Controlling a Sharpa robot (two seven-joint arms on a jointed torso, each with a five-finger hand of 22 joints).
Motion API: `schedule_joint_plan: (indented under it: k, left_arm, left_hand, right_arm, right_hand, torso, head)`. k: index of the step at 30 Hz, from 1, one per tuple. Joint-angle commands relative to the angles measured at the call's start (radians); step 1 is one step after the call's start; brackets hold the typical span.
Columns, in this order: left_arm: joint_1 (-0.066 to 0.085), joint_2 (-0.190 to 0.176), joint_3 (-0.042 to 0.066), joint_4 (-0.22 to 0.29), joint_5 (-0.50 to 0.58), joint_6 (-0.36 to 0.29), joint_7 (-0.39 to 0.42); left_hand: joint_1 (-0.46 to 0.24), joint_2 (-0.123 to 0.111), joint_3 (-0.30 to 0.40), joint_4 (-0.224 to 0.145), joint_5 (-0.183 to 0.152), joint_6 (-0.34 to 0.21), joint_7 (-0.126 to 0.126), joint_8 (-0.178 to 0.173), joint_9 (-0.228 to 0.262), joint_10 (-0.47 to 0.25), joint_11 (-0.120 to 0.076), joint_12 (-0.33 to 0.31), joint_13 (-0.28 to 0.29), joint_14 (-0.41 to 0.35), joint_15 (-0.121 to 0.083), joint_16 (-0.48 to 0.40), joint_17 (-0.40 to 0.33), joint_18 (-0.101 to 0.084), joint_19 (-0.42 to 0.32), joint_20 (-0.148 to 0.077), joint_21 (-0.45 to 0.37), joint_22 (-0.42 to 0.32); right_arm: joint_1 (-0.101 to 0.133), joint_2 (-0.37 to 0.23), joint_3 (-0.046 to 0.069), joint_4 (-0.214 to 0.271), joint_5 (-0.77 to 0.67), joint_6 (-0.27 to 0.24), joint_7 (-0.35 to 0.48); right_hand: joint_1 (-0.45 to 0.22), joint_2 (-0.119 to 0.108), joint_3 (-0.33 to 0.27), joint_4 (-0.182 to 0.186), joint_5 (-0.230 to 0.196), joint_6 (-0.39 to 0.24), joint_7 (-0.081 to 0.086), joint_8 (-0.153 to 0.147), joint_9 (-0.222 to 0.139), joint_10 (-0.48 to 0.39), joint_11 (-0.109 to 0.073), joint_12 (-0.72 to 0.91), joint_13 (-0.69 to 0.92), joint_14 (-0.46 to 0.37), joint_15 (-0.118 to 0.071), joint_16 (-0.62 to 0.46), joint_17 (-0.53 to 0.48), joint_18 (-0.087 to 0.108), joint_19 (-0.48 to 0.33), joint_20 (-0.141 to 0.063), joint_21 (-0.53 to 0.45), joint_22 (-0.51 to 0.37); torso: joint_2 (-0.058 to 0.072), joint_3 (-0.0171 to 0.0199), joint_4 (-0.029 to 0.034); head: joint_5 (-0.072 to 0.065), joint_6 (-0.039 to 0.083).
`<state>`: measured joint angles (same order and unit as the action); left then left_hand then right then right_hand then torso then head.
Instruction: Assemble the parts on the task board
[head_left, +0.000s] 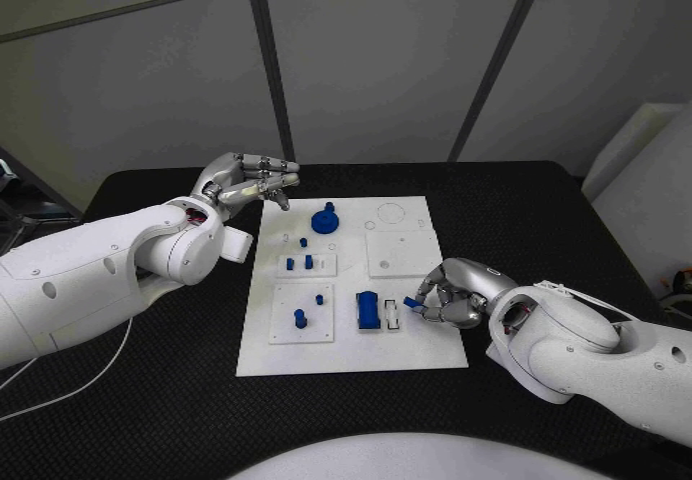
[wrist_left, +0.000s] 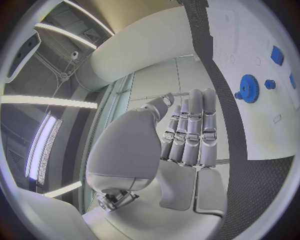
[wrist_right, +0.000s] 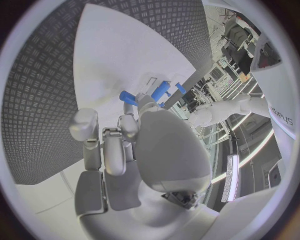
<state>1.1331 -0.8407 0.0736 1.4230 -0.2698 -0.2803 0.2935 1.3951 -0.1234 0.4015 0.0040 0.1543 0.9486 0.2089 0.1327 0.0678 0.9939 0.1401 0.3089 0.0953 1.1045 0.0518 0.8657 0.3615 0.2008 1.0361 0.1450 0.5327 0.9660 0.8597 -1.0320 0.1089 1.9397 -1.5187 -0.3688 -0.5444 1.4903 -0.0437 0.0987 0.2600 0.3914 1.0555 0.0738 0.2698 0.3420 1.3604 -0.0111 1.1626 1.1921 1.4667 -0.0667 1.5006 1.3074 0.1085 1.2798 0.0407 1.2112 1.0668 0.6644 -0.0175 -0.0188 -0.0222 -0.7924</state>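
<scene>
Right hand (head_left: 459, 293): fingers curled in around a small blue part (head_left: 413, 301), pinched at the fingertips just over the near right portion of the task board (head_left: 411, 345); in the right wrist view the same blue part (wrist_right: 128, 97) juts past the fingertips, with the board below. The grip appears set so the piece can be lowered into a seat, probably the narrow white slot (head_left: 392, 311) just beside it. Beside that slot stands a blue block (head_left: 369, 311), already upright in its recess. Left hand (head_left: 248, 180): raised off the board's far left corner, fingers straight and close together, holding nothing; the left wrist view shows those fingers (wrist_left: 190, 130) laid side by side, pointing away from the board. Held apart, presumably to keep clear of the working hand. Far side of the board: blue gear (head_left: 326, 219), seen also from the left wrist (wrist_left: 249, 89), seated on its post. Middle left panel: two short blue pegs (head_left: 299, 263) standing side by side. Near left panel: a blue pin (head_left: 300, 319) standing upright. Assembly judged partly done; the pinched part awaits placement.
</scene>
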Motion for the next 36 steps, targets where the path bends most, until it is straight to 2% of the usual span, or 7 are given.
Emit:
schedule_joint_plan:
  k: [1,8,16,18,20,30,36]
  left_arm:
    - [0.001,0.002,0.001,0.000,0.003,0.009,0.005]
    - [0.001,0.003,0.001,0.000,0.003,0.009,0.004]
    - [0.001,0.005,0.001,0.000,0.003,0.010,0.004]
    - [0.001,0.005,0.001,0.000,0.003,0.010,0.004]
    - [0.001,0.005,0.001,0.000,0.003,0.011,0.003]
    - [0.001,0.004,0.001,0.001,0.003,0.014,0.001]
    - [0.001,0.003,0.001,0.001,0.003,0.016,-0.001]
  left_hand:
    - [0.003,0.007,-0.004,-0.004,-0.003,-0.006,0.003,0.005,0.000,-0.007,-0.002,0.003,-0.001,-0.005,0.001,-0.004,-0.001,-0.018,0.000,0.003,-0.006,-0.001]
    - [0.004,0.008,-0.003,-0.004,-0.003,-0.006,0.003,0.006,0.000,-0.007,-0.002,0.003,-0.001,-0.005,0.001,-0.004,-0.002,-0.018,0.000,0.003,-0.006,-0.001]
    - [0.004,0.008,-0.003,-0.004,-0.003,-0.006,0.003,0.006,0.000,-0.007,-0.002,0.003,-0.001,-0.005,0.001,-0.004,-0.002,-0.018,0.000,0.003,-0.006,-0.001]
    - [0.004,0.008,-0.003,-0.004,-0.003,-0.006,0.003,0.006,0.000,-0.007,-0.002,0.003,-0.001,-0.005,0.001,-0.004,-0.002,-0.018,0.000,0.003,-0.006,-0.001]
    - [0.004,0.008,-0.003,-0.004,-0.003,-0.006,0.003,0.006,0.000,-0.007,-0.002,0.003,-0.001,-0.005,0.001,-0.004,-0.002,-0.018,0.000,0.003,-0.006,-0.001]
    - [0.004,0.008,-0.003,-0.004,-0.003,-0.006,0.003,0.006,0.000,-0.007,-0.002,0.003,-0.001,-0.005,0.001,-0.004,-0.002,-0.018,0.000,0.003,-0.006,-0.001]
    - [0.004,0.008,-0.003,-0.004,-0.003,-0.006,0.003,0.006,0.000,-0.007,-0.002,0.003,-0.001,-0.005,0.001,-0.004,-0.002,-0.018,0.000,0.003,-0.006,-0.001]
  right_arm:
    - [0.001,0.012,0.006,-0.006,0.087,-0.064,0.020]
    - [0.001,0.039,0.011,-0.024,0.133,-0.035,0.020]
    - [0.001,0.078,0.012,-0.054,0.166,0.049,0.004]
    - [0.001,0.085,0.012,-0.059,0.168,0.067,-0.001]
    - [0.001,0.089,0.012,-0.064,0.170,0.083,-0.007]
    - [0.001,0.107,0.012,-0.083,0.172,0.094,-0.028]
    - [0.001,0.112,0.012,-0.086,0.172,0.097,-0.030]
  right_hand:
    - [-0.023,-0.007,0.012,0.004,0.003,0.016,-0.008,0.004,0.009,0.006,0.000,-0.004,-0.001,0.082,-0.006,0.004,0.148,-0.002,0.007,0.001,0.007,0.001]
    - [-0.051,-0.016,0.032,0.021,0.006,0.020,-0.009,0.004,0.013,0.010,0.000,-0.001,0.002,0.082,-0.006,0.006,0.151,-0.003,0.009,0.000,0.009,0.005]
    - [-0.165,-0.011,0.054,0.030,-0.025,0.031,-0.011,0.006,0.022,0.031,-0.001,0.034,0.034,0.087,-0.007,0.019,0.172,-0.006,0.021,0.000,0.023,0.025]
    - [-0.190,-0.019,0.049,0.027,0.025,0.035,-0.013,0.008,0.026,0.034,-0.002,0.037,0.038,0.087,-0.007,0.020,0.173,-0.006,0.022,0.000,0.024,0.027]
    - [-0.201,-0.022,0.044,0.026,0.050,0.038,-0.013,0.010,0.029,0.035,-0.003,0.039,0.040,0.087,-0.008,0.020,0.174,-0.007,0.023,-0.001,0.025,0.029]
    - [-0.209,-0.020,0.042,0.024,0.067,0.043,-0.016,0.014,0.035,0.033,-0.005,0.036,0.039,0.087,-0.010,0.020,0.174,-0.006,0.022,-0.002,0.024,0.028]
    - [-0.213,-0.021,0.040,0.025,0.070,0.045,-0.017,0.016,0.037,0.034,-0.005,0.036,0.040,0.087,-0.010,0.020,0.174,-0.006,0.022,-0.003,0.024,0.028]
  torso:
    - [-0.001,-0.0009,0.0011]
    - [0.000,-0.0010,0.0000]
    - [0.001,-0.0011,0.0007]
    - [0.000,-0.0010,0.0004]
    - [0.000,-0.0011,-0.0001]
    - [-0.002,-0.0005,-0.0010]
    - [-0.001,-0.0002,-0.0013]
  head:
    - [0.000,-0.003]
    - [0.002,-0.004]
    - [0.003,-0.007]
    - [0.004,-0.008]
    - [0.005,-0.008]
    - [0.008,-0.013]
    - [0.009,-0.011]
